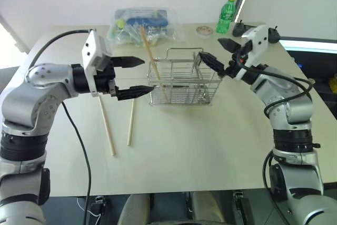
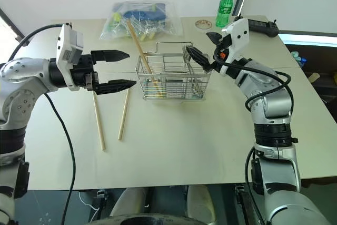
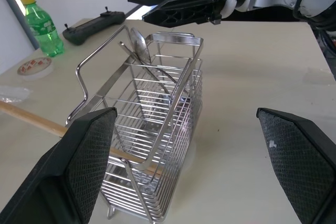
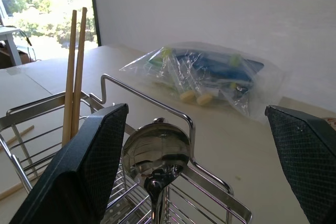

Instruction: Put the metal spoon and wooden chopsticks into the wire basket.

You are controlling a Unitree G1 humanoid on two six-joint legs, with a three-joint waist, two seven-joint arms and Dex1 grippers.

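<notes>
Two wooden chopsticks [image 1: 118,122] loose on tabletop [image 1: 210,140]; both claws spread, flanking wire basket [image 1: 184,85]; plastic bag [image 1: 145,25], green bottle [image 1: 225,14] behind.

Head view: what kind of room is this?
Likely an office or lab test setup, not a kitchen: plain pale table against a white wall, a black remote controller beside a green bottle, large window.

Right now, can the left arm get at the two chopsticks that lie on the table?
Probably yes. The left end effector is open and hovers well above the two chopsticks on the table, with nothing lying between them; the basket stands beside.
</notes>
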